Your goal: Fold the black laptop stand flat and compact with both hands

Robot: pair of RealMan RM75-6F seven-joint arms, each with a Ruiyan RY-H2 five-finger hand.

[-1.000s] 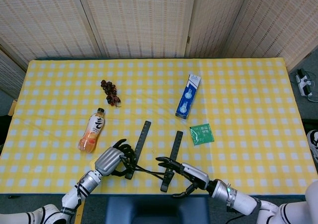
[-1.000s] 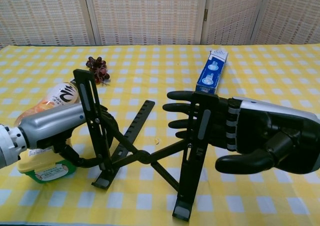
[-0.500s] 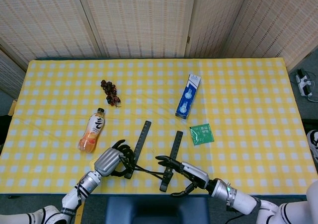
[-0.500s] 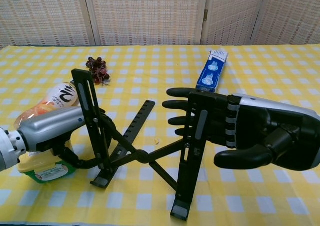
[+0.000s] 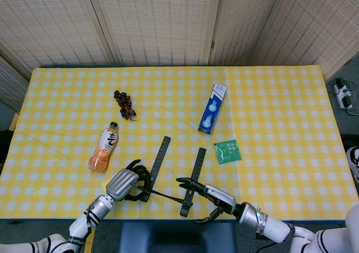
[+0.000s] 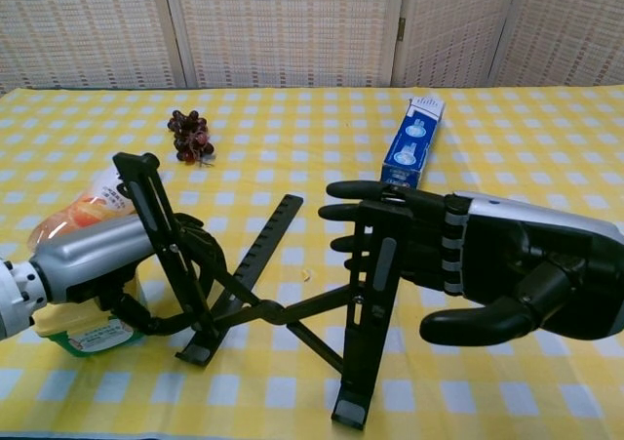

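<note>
— Two hands on the stand (image 5: 171, 177), near the worktop's (image 5: 269, 124) front edge; your left hand (image 5: 124, 183) wraps one rail, your right hand (image 5: 210, 196) reaches the other. A bottle (image 5: 104, 147), grapes (image 5: 124, 104), a blue box (image 5: 212, 108) and a green packet (image 5: 228, 151) lie apart.

— And from the chest?

— Your left hand (image 6: 97, 264) grips the tilted rail of the stand (image 6: 283, 308). Your right hand (image 6: 487, 264) presses straight fingers (image 6: 375, 211) against the upright rail, thumb free.

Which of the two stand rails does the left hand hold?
The left hand holds the rail nearer the bottle, which tilts outward. The other rail stands by the right hand's straight fingers.
</note>
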